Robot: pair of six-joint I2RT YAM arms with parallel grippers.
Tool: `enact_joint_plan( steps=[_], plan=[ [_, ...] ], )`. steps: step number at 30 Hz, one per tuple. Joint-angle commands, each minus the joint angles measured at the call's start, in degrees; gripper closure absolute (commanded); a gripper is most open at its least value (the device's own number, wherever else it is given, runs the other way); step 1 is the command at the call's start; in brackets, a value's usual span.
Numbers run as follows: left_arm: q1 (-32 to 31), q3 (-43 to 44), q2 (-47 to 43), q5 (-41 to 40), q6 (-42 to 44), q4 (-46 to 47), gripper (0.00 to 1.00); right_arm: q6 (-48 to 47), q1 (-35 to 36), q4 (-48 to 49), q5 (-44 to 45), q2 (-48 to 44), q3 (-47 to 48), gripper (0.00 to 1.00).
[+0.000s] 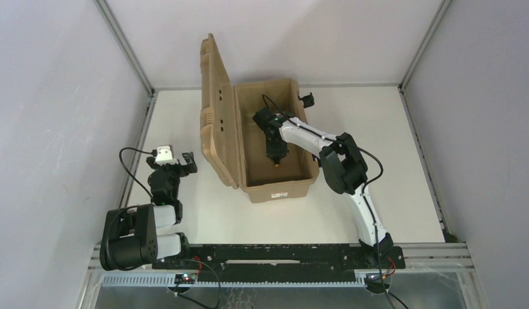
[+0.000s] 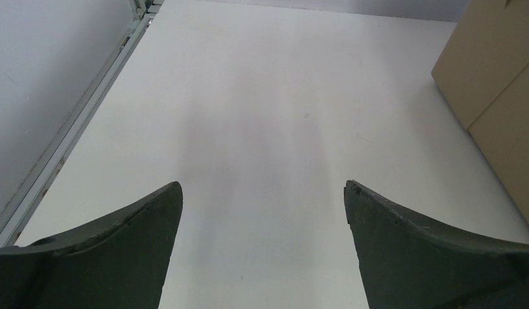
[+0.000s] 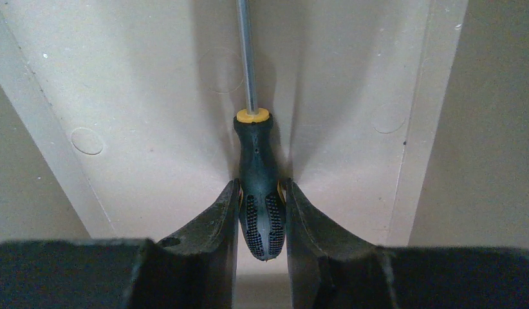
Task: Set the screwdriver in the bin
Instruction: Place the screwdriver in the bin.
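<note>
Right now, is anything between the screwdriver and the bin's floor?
Nothing visible. The right gripper holds the screwdriver by its handle inside the bin, whose lid stands open; only bare floor shows behind it.

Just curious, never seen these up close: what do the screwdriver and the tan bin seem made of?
Screwdriver: dark matte handle, likely rubbery plastic, given its ribbed grip patches; shaft glossy grey, probably steel. Bin: matte tan, seemingly moulded plastic, judging by round mould marks.
</note>
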Motion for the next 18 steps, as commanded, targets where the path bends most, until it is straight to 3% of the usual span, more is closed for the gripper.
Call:
enact_joint_plan(
  steps=[1,8,18],
  plan=[
    [-0.32,2.20,-0.94,-0.32,0.01,1.93,0.00,0.26,0.36,0.66,-1.35,0.28,1.62,0.68],
    [-0.36,2.20,-0.95,-0.27,-0.04,1.93,0.00,-0.29,0.40,0.22,-1.55,-2.39,1.57,0.51],
    [-0.33,2.28,-0.94,-0.27,-0.05,1.93,0.00,-1.81,0.88,-0.38,-1.37,-9.23,1.79,0.40]
  ],
)
